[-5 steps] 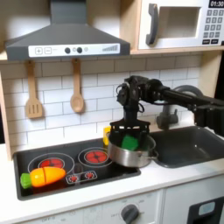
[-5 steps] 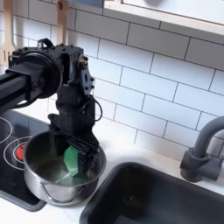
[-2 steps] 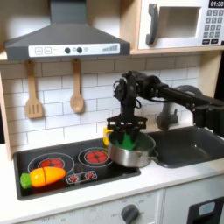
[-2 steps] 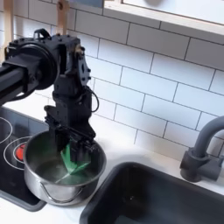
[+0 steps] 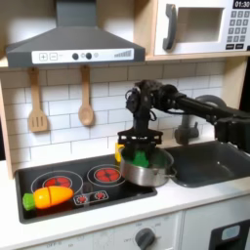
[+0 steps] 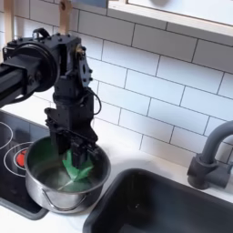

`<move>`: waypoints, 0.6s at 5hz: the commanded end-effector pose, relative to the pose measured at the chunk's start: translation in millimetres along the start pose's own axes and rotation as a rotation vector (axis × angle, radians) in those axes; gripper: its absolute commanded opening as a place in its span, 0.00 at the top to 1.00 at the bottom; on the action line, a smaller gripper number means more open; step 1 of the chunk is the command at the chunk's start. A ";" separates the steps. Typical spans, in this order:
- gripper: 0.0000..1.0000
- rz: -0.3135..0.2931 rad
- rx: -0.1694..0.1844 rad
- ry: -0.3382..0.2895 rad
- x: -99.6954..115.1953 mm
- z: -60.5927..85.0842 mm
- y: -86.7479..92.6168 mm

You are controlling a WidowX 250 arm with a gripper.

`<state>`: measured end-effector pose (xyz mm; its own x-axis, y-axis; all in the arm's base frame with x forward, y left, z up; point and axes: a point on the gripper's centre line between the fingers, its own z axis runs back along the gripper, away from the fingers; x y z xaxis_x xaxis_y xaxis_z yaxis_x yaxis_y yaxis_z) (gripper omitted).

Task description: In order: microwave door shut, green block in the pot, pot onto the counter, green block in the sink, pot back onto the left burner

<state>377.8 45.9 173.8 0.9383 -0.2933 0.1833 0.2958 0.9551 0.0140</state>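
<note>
1. Gripper [image 6: 76, 157]: black, pointing straight down into the mouth of the pot in both exterior views, its fingers closing narrowly on the green block and gripping it between them. In the first exterior view the gripper [image 5: 143, 154] is sitting just above the pot's rim.
2. Green block [image 6: 77, 164]: small bright green piece, tilted, held between the fingertips inside the pot, at about rim height; whether it is touching the pot's floor cannot be told. In the first exterior view the green block [image 5: 145, 157] is showing just above the rim.
3. Pot [image 6: 45, 187]: shiny stainless steel, lidless, standing at the cooktop's edge nearest the sink, overlapping the white counter strip. In the first exterior view the pot [image 5: 146, 174] is resting at the cooktop's right end.
4. Sink [image 6: 173, 214]: dark grey basin, lying just beside the pot toward the second exterior view's right; the faucet [image 6: 211, 153] is rising at its back edge.
5. Left burner [image 5: 61, 182]: red ring, partly hidden by the carrot toy, well apart from the pot.
6. Counter [image 5: 190, 196]: white worktop, running along the front edge.
7. Microwave door [image 5: 195, 26]: sitting flush with its frame, handle vertical.
8. Carrot toy [image 5: 49, 196]: orange, lying at the cooktop's front left corner in the first exterior view.
9. Yellow block [image 5: 119, 151]: peeking from behind the gripper.
</note>
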 end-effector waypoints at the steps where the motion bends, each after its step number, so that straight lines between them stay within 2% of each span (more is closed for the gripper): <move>1: 0.00 -0.029 -0.011 0.011 0.6 3.2 -1.6; 2: 0.00 -0.037 -0.019 0.013 -0.5 6.0 -2.0; 3: 0.00 -0.026 -0.028 0.024 -2.1 0.9 -6.5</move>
<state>376.2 43.4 177.8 0.9345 -0.3132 0.1691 0.3185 0.9479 -0.0049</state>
